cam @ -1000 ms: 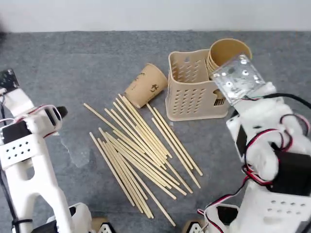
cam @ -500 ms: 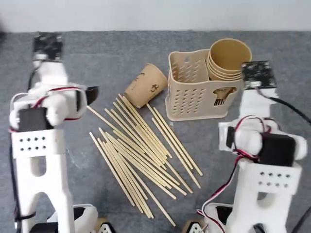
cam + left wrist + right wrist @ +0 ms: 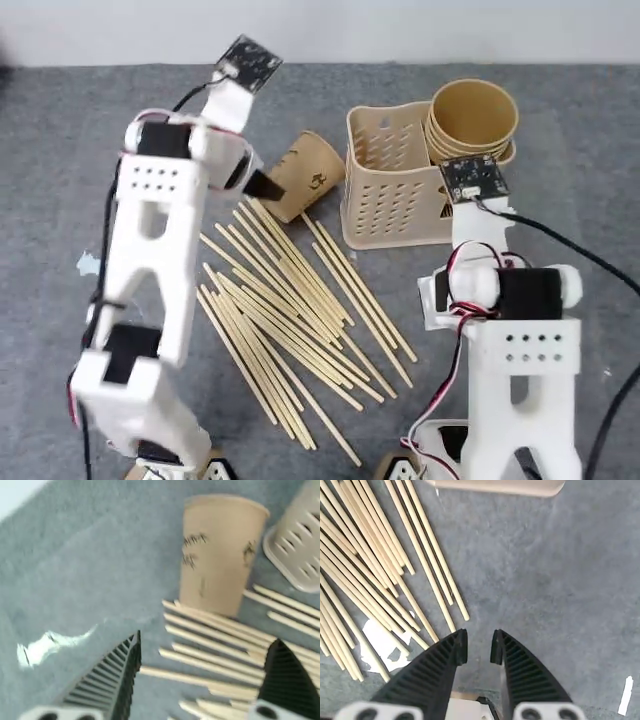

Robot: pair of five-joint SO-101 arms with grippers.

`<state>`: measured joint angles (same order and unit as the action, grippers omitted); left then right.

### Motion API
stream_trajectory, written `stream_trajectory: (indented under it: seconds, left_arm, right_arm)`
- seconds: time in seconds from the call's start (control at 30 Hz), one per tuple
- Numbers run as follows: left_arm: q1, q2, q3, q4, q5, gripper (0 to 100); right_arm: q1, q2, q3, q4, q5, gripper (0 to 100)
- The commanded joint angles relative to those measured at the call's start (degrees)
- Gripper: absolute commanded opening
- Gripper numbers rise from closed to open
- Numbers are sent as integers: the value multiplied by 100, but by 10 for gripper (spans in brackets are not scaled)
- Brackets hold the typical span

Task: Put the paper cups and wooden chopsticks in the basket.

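A brown paper cup [image 3: 302, 175] lies on its side left of the beige basket [image 3: 395, 190]; the left wrist view shows the cup [image 3: 220, 550] just beyond my left gripper [image 3: 206, 641], which is open above the chopstick ends [image 3: 215, 655] with nothing in it. From above, the left gripper [image 3: 258, 183] hangs at the cup's left side. Several wooden chopsticks [image 3: 290, 310] are spread over the grey mat. Stacked cups [image 3: 472, 120] stand in the basket's right part. My right gripper [image 3: 479, 640] hovers over bare mat beside chopsticks [image 3: 395, 565], its jaws almost together and empty.
The right arm [image 3: 505, 300] stands in front of the basket's right corner. A white scrap [image 3: 382, 642] lies on the mat by the chopsticks. The basket's bottom edge [image 3: 500, 486] lies ahead of the right gripper. Bare mat stretches behind the basket and at the far left.
The left arm has swung from the front left up and across to the lying cup. The right arm has moved lower by the basket's right corner.
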<state>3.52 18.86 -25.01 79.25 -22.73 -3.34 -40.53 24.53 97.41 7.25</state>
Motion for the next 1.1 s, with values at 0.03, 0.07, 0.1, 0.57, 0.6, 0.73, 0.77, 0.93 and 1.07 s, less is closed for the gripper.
stream_trajectory:
  seconds: [0.03, 0.07, 0.1, 0.57, 0.6, 0.73, 0.77, 0.93, 1.07]
  left_arm:
    - [88, 1231, -1824, 53, -176, 374]
    - [97, 1547, -2167, 105, -185, 374]
    - [123, 1864, -2519, 211, -185, 374]
    - [448, 5108, -6167, 1222, -475, 374]
    - [440, 5196, -6185, 1169, -475, 374]
    - [440, 5477, -6193, 1081, -484, 374]
    - [440, 5503, -6202, 1046, -501, 374]
    - [396, 5433, -6281, 1064, -501, 372]
    - [422, 5424, -6563, 1415, -510, 371]
  right_arm:
    - [-13, -119, 343, -338, -44, 90]
    - [-13, -119, 431, -382, -44, 90]
    - [-13, -119, 484, -409, -44, 90]
    - [470, -119, 554, -567, -44, 90]
    - [470, -119, 554, -567, -35, 90]
    - [470, -119, 563, -567, -35, 90]
    - [470, -119, 563, -567, -35, 90]
    - [470, -119, 563, -567, -35, 90]
    - [479, -119, 571, -567, -35, 90]
